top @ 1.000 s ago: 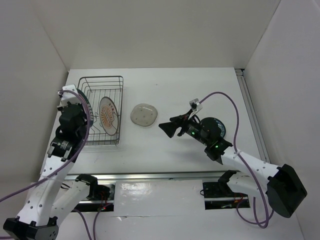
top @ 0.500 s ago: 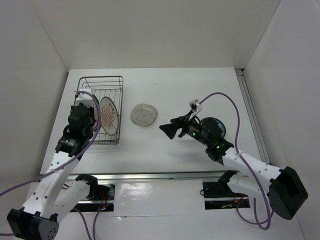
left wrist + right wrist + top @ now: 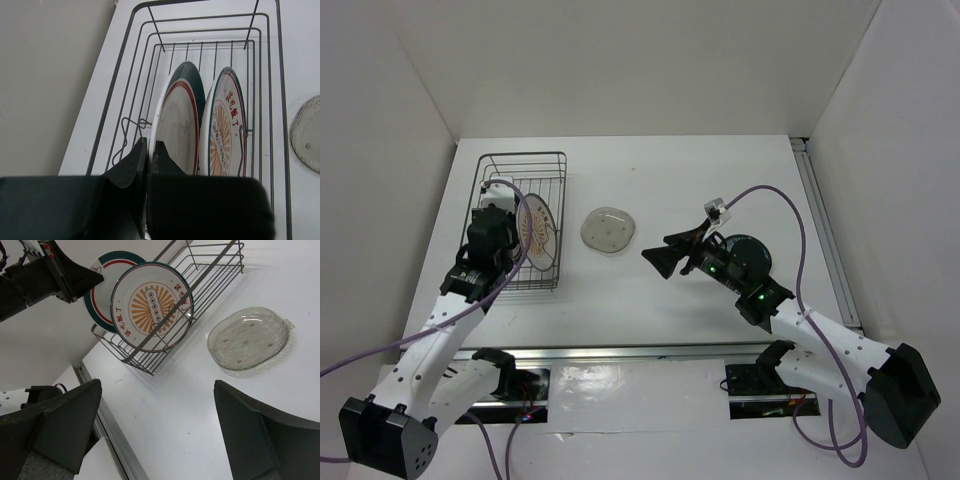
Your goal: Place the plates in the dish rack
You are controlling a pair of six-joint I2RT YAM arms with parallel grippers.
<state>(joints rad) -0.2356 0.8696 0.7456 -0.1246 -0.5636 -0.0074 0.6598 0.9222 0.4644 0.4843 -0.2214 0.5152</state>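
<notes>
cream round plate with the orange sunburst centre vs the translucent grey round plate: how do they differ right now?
Pose: the cream sunburst plate stands on edge; the translucent grey plate lies flat.
Place: the cream sunburst plate sits inside the dark wire dish rack; the translucent grey plate is on the white table beside the rack, apart from it.
Look: the sunburst plate is opaque and patterned; the grey plate is see-through.
Shared: both are small and round.

A robot test cell in a lab.
I work on a white table (image 3: 720, 170) boxed in by plain white walls (image 3: 620, 70), a metal rail (image 3: 640, 352) along its near edge; purple cables (image 3: 761, 188) loop off my left arm (image 3: 425, 350) and right arm (image 3: 825, 335), both white with black joints.
</notes>
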